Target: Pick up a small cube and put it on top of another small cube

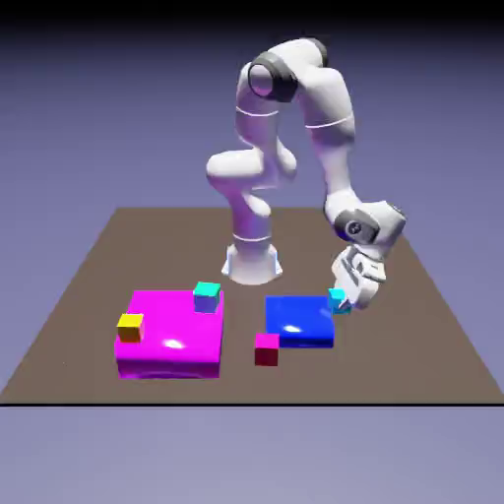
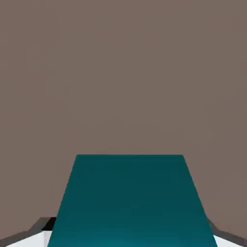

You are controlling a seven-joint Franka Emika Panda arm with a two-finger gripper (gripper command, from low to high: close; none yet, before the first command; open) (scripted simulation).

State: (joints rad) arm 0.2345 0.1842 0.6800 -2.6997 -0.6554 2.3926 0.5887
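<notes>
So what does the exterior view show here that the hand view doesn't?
Only the exterior view shows the arm, the magenta slab carrying an orange cube and a cyan-topped cube, the blue slab, and a small magenta cube at the blue slab's near corner. Only the hand view shows the small cube close up, its teal face filling the space between the grey fingertips. Both show the brown table and that cube at the end effector, which appears closed on it.

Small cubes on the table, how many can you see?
4: an all-cyan cube at the gripper, a cyan-topped cube and an orange cube on the magenta slab, a magenta cube beside the blue slab.
</notes>
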